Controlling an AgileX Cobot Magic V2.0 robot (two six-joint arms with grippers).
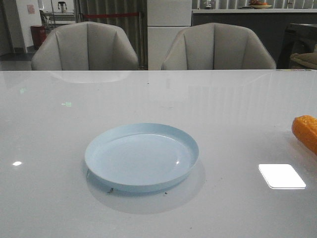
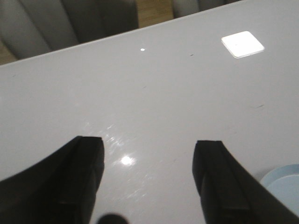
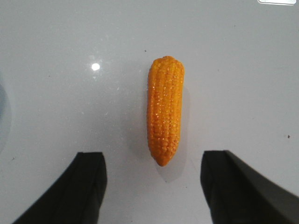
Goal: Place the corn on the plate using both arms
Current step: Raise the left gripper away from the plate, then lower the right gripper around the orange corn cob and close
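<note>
The glossy orange plastic corn cob (image 3: 165,109) is lying on the white table (image 1: 237,114), well right of the round pale blue plate (image 1: 141,156), while both black grippers (image 2: 148,179) (image 3: 154,184) are being held wide apart, empty.

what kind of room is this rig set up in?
Probably an office lounge or showroom, not a workshop. A glossy white table has two padded grey armchairs pulled up behind it, and further back stands a dark counter. On the table are only a plate, corn and a flat white square.
</note>
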